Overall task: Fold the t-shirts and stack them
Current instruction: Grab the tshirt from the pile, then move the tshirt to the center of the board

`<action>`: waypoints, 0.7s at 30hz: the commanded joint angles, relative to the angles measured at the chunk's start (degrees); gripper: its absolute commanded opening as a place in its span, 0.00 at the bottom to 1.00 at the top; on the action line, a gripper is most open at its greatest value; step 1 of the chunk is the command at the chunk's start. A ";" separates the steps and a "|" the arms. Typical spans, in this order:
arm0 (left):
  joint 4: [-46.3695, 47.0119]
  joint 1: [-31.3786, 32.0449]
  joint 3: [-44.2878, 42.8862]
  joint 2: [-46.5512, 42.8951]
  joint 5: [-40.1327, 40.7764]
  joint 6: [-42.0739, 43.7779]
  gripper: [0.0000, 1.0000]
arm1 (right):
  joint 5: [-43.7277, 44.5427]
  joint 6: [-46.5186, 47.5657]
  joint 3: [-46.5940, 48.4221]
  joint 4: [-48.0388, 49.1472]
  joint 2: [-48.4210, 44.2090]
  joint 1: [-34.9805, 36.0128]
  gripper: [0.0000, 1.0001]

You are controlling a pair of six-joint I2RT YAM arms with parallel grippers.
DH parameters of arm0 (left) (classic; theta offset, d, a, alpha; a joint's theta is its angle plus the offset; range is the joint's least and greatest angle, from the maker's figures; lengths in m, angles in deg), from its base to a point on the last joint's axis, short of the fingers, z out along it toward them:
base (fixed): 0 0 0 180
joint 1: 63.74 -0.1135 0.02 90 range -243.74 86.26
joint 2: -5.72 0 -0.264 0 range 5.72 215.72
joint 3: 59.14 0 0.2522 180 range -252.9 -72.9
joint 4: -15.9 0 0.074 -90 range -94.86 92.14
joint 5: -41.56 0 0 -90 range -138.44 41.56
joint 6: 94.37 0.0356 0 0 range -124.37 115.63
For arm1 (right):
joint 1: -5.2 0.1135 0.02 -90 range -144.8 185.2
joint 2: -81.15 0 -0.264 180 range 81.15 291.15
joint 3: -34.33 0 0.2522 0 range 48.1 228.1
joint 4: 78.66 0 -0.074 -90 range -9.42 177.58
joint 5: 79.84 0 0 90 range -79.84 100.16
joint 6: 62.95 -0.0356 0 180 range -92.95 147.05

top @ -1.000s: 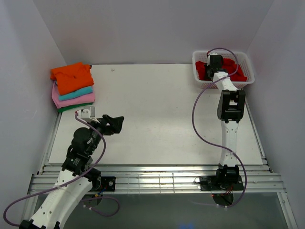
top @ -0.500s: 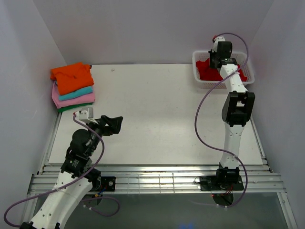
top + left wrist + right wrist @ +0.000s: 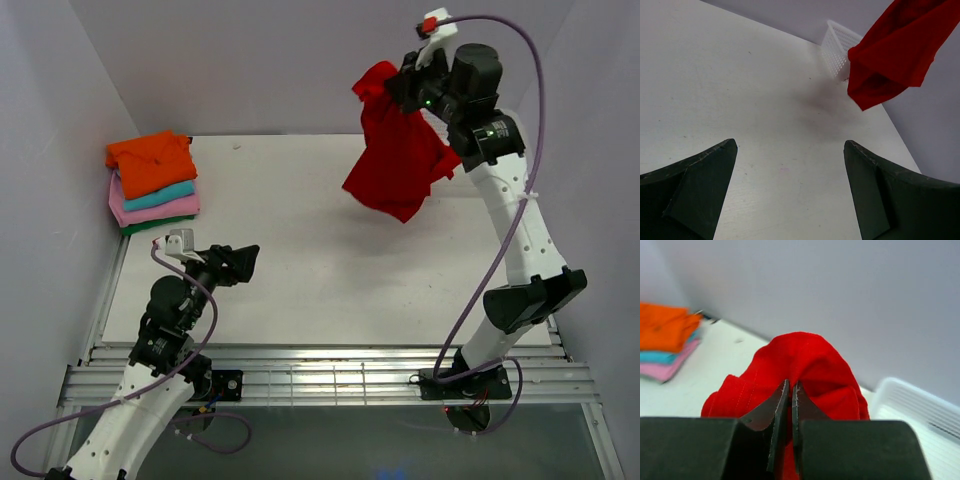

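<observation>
Lab cell: bare white walls point(image 3: 250, 60), table point(image 3: 320, 270)

Bright red t-shirt point(image 3: 398, 160): crumpled, dangling in mid-air, pinched at a bunched fold by the right gripper point(image 3: 791, 387). Folded and stacked at the far left corner of the table point(image 3: 320, 250): orange t-shirt point(image 3: 150, 160) on top, then teal t-shirt point(image 3: 165, 194), pink t-shirt point(image 3: 150, 209), dark green t-shirt point(image 3: 148, 227) lowest.

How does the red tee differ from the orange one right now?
The red t-shirt hangs in the air, clamped in the right gripper; the orange t-shirt rests on top of the stack. The red t-shirt is bunched and unfolded; the orange t-shirt is folded flat. Both are plain cloth tees.
</observation>
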 commanded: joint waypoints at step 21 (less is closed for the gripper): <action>-0.77 0.09 1.80 -1.58 -1.93 -2.88 0.98 | 36.40 -12.78 -40.71 -17.77 -21.26 10.82 0.08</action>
